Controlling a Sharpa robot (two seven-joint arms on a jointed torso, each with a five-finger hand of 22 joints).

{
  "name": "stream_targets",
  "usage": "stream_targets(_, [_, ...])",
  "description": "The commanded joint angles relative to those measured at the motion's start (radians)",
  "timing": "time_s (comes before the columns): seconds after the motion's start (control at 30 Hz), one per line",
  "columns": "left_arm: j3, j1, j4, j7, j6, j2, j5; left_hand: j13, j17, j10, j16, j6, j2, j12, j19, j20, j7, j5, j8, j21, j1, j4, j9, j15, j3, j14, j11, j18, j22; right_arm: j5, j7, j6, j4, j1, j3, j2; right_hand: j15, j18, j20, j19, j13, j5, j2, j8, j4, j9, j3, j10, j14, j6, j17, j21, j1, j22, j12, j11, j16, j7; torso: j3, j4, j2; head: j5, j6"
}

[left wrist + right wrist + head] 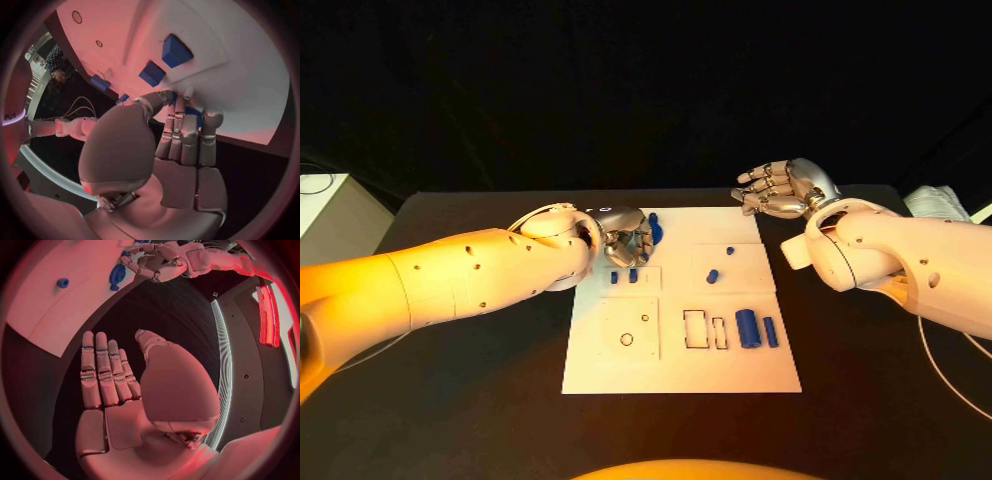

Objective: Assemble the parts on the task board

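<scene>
White board [678, 375] lies flat mid-table on the black table [459, 400]. Small blue pieces are scattered across it: two short ones [623, 276] side by side near the left edge, one [713, 276] near the centre, a tiny one [730, 250] further back, and two longer bars [756, 329] upright beside each other on the right half, next to outlined rectangular slots [702, 330].

Left hand [626, 236] sits over the board's far left corner, fingers pointing down onto the surface. A blue piece [655, 230] lies just beside it. From the wrist camera, the fingertips [187, 95] press together at a blue piece [194, 114] on the board; whether it is actually pinched, cannot tell.

Right hand [785, 189] hovers off the board's far right corner, above the dark table. Fingers [103, 370] straight and side by side, palm bare, grasping nothing.
</scene>
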Motion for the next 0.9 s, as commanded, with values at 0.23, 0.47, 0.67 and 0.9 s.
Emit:
stream_targets(0.23, [0.002,-0.002,0.012,0.035,-0.066,-0.014,0.062,-0.01,0.01,0.038,0.009,0.021,0.008,-0.049,0.023,-0.003,0.004,-0.003,-0.015,0.018,-0.005,-0.015,0.008,-0.001,0.001,0.016,0.001,-0.016,0.023,-0.003,0.013,0.014,0.001,0.0,0.0,0.0,0.0,0.006,0.003,0.007,-0.002,0.006,0.007,0.004,-0.003,-0.001,0.003,-0.003,0.003,-0.006,-0.002,0.003,-0.002,-0.002,0.005,0.004,-0.005,0.045,-0.0003,-0.0007,0.0,-0.002,0.007])
stream_targets(0.47, [0.039,-0.002,0.044,0.055,-0.079,-0.045,0.117,-0.013,0.012,0.044,0.012,0.022,0.007,-0.064,0.027,-0.003,0.006,-0.003,-0.02,0.02,-0.007,-0.018,0.009,0.001,0.001,0.02,0.003,-0.017,0.026,-0.003,0.013,0.014,0.001,0.0,0.0,-0.002,0.0,0.006,0.003,0.007,-0.002,0.006,0.007,0.004,-0.003,-0.001,0.003,-0.003,0.003,-0.006,-0.002,0.003,-0.002,-0.002,0.005,0.004,-0.005,0.045,-0.0002,-0.0006,0.0,-0.005,0.01])
stream_targets(0.67, [0.066,-0.002,0.085,0.056,-0.06,-0.088,0.141,-0.014,0.012,0.048,0.013,0.024,0.006,-0.071,0.027,-0.002,0.006,-0.003,-0.023,0.021,-0.009,-0.019,0.01,0.002,0.0,0.02,0.004,-0.017,0.027,-0.003,0.013,0.014,0.001,0.0,0.0,-0.003,0.0,0.006,0.003,0.007,-0.002,0.006,0.007,0.004,-0.003,-0.001,0.003,-0.003,0.003,-0.006,-0.002,0.003,-0.002,-0.002,0.005,0.004,-0.005,0.045,0.0,0.0018,-0.001,-0.008,0.008])
stream_targets(0.9, [0.077,-0.002,0.112,0.046,-0.021,-0.131,0.152,-0.014,0.012,0.057,0.014,0.029,0.004,-0.08,0.027,-0.002,0.006,-0.003,-0.024,0.022,-0.013,-0.021,0.011,0.002,-0.003,0.021,0.003,-0.017,0.029,-0.003,0.013,0.014,0.0,-0.001,0.0,-0.005,0.0,0.006,0.003,0.007,-0.004,0.007,0.009,0.005,-0.003,-0.002,0.004,-0.003,0.003,-0.006,-0.002,0.003,-0.002,-0.004,0.006,0.004,-0.005,0.045,-0.0004,0.0018,-0.001,-0.005,0.007])
